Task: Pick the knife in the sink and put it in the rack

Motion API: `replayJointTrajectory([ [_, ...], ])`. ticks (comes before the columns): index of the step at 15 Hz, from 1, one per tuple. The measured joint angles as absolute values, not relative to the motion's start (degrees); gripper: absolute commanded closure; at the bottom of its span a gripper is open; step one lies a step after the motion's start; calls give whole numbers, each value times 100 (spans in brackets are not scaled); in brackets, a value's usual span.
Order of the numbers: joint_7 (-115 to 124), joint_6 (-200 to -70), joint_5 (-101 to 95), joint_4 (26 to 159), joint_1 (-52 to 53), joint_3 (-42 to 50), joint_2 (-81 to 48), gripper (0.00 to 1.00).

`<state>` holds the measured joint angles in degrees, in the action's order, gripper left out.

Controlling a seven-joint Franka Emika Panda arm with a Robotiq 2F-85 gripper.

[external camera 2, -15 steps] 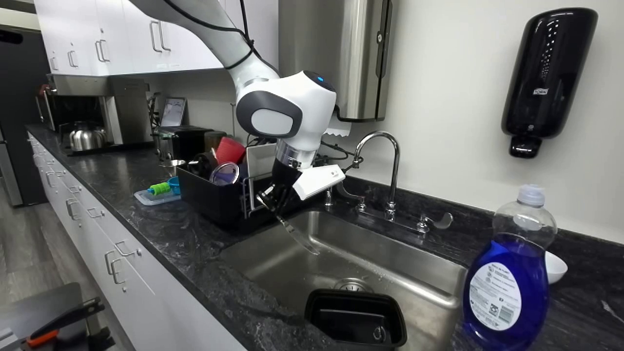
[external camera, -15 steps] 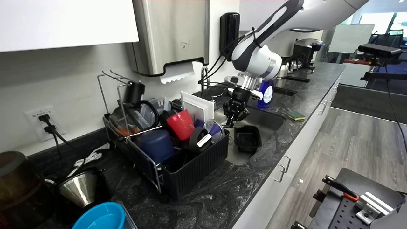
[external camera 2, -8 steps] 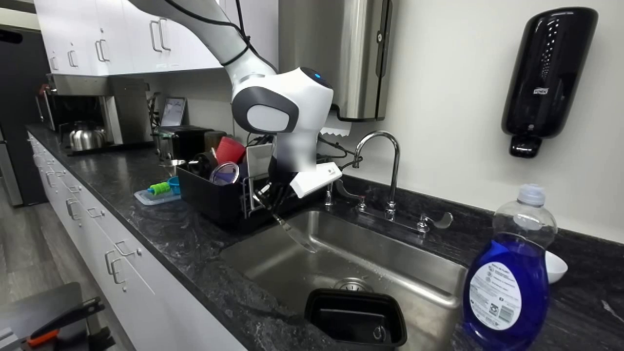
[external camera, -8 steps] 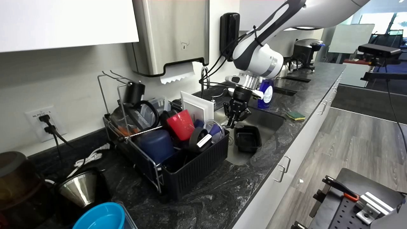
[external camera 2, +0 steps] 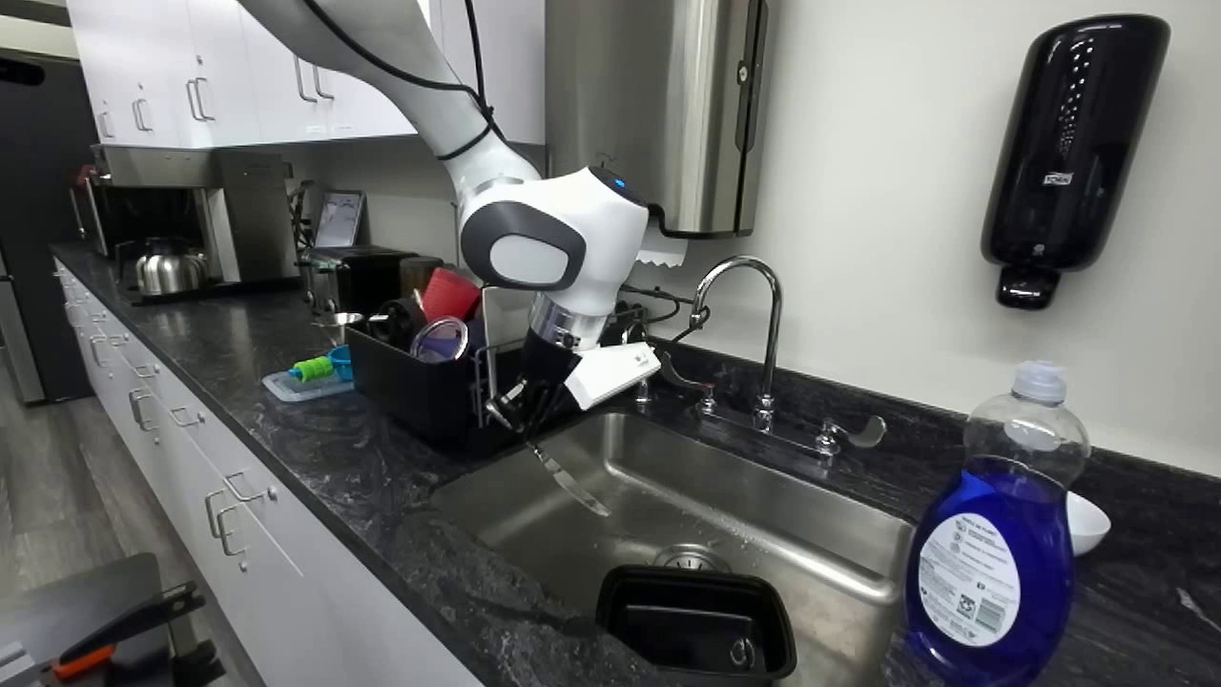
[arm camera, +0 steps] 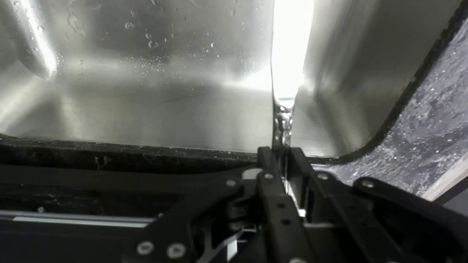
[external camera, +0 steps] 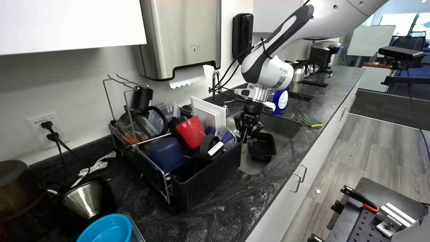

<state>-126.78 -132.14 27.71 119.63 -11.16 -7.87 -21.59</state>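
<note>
Knife (external camera 2: 572, 487): slim, silver-coloured, metallic along every part in view. Blade long and smooth, narrowing at a pinched neck. In the wrist view the blade glares white; below the neck the handle reads darker and mirror-like, with mottled highlights. It hangs tilted, tip downward, over the sink (external camera 2: 696, 468), crossing above the edge nearest the rack (external camera 2: 410, 391). In the wrist view the crossing falls nearer the corner by the front of the counter (external camera 2: 382, 487).

Visibility: the wrist view cuts the tip off at its upper border, and glare washes out blade detail. Rear of the handle partly covered by the gripper (arm camera: 280, 150). In an exterior view the knife is only a short faint streak in front of the black container (external camera: 263, 148), hard to make out. Cannot tell whether the tip touches the sink's metal.

Relation to the gripper: the two fingers (arm camera: 299, 160) are drawn together, clamped on the knife's handle, which runs between them; the blade projects outward past their tips. Gripper beside the rack's sink-facing side, knife outside the rack.
</note>
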Motion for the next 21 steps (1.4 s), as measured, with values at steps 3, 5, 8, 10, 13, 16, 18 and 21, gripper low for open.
replayJointTrajectory([
  [3,-12579,-13206,2568,11713,-1084,-776,-2460,96],
  [5,-12510,-13188,2445,11514,-1084,-772,-2644,96],
  [8,-12462,-13073,2308,11260,-1092,-747,-2833,96],
  [10,-12461,-12980,2266,11134,-1097,-721,-2912,96],
  [13,-12459,-12882,2204,10996,-1098,-680,-3014,96],
  [16,-12454,-12753,2143,10845,-1098,-668,-3171,96],
  [18,-12453,-12706,2093,10780,-1097,-668,-3243,96],
  [21,-12446,-12651,2037,10734,-1093,-668,-3231,96],
])
